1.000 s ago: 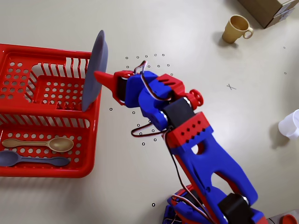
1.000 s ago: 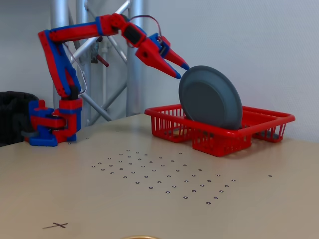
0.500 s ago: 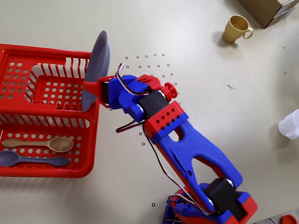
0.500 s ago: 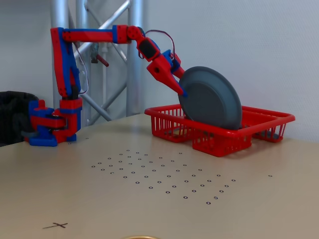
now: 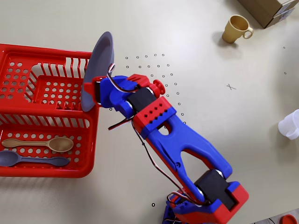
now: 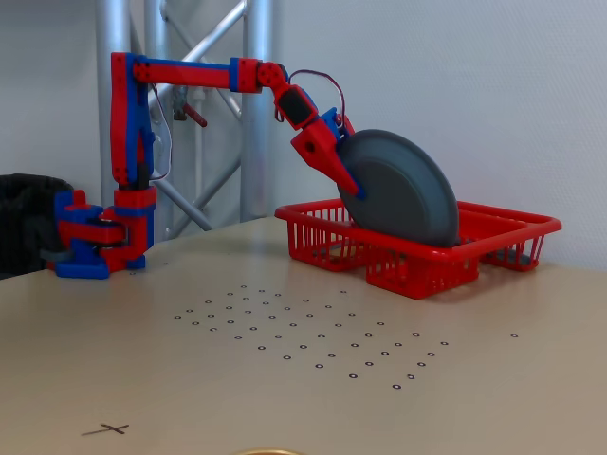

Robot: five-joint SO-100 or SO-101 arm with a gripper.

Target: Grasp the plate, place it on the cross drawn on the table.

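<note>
The blue-grey plate (image 5: 99, 60) (image 6: 406, 194) stands on edge in the red basket (image 5: 28, 170) (image 6: 427, 261), leaning at its right end in the overhead view. My gripper (image 5: 89, 87) (image 6: 355, 190) is at the plate's near rim. One red finger (image 6: 340, 169) lies over the plate's face and the other is hidden behind it. The jaws straddle the rim and look open. The cross (image 5: 230, 86) (image 6: 106, 429) is a small pen mark on the bare table (image 5: 224, 60), far to the right of the plate in the overhead view.
A tan spoon (image 5: 39, 144) and a blue-grey spoon (image 5: 32, 159) lie in the basket's front compartment. A yellow mug (image 5: 237, 28) and a cardboard box (image 5: 268, 9) stand at the back right. A white cup (image 5: 290, 124) sits at the right edge.
The arm swung left and down, bringing the gripper from just off the plate's edge onto its rim. The plate has tipped a little further over.
</note>
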